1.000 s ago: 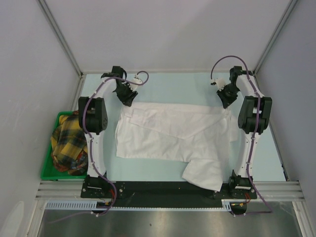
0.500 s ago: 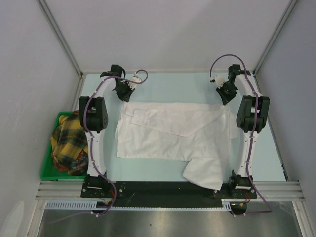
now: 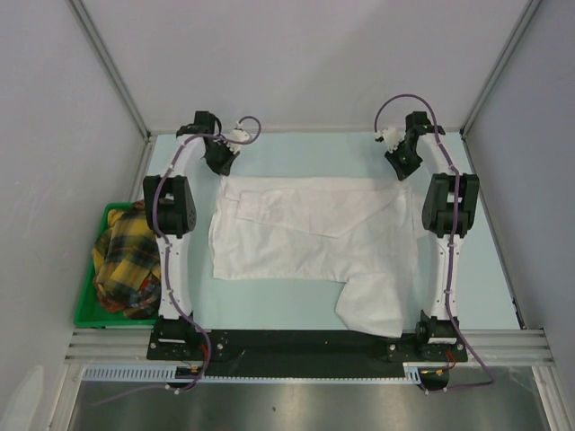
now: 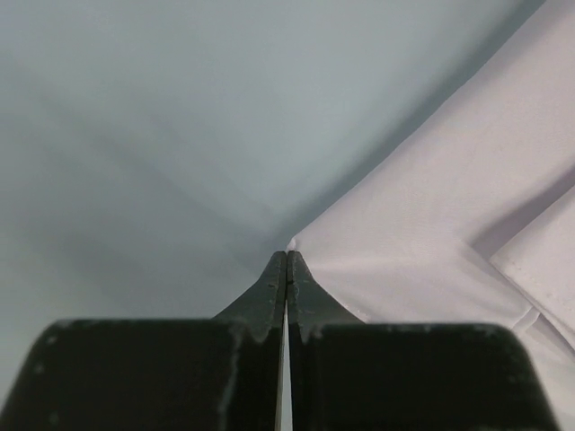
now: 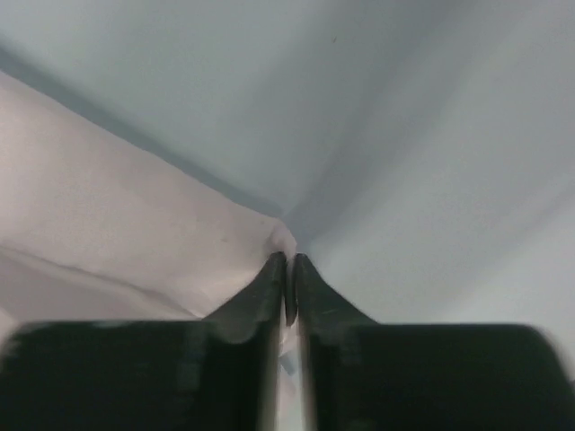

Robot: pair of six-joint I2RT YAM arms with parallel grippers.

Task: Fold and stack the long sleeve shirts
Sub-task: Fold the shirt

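One white long sleeve shirt [image 3: 305, 235] lies spread across the middle of the pale table, with a flap [image 3: 373, 303] reaching toward the near edge. My left gripper [image 3: 219, 165] is at the shirt's far left corner and shut on it. In the left wrist view the cloth [image 4: 449, 224] runs off right from the closed tips of that gripper [image 4: 287, 255]. At the far right corner, my right gripper [image 3: 402, 170] is shut on the shirt. The right wrist view shows cloth [image 5: 135, 233] poking past its tips [image 5: 289, 259].
A green bin [image 3: 88, 310] stands at the table's left edge with a yellow plaid cloth [image 3: 124, 260] in it. Grey walls close in the far and side edges. The arm bases sit on a black rail [image 3: 305, 346] at the near edge.
Both grippers have moved toward the far wall, drawing the shirt's far edge with them and pulling it straighter. The left gripper has closed on its corner.
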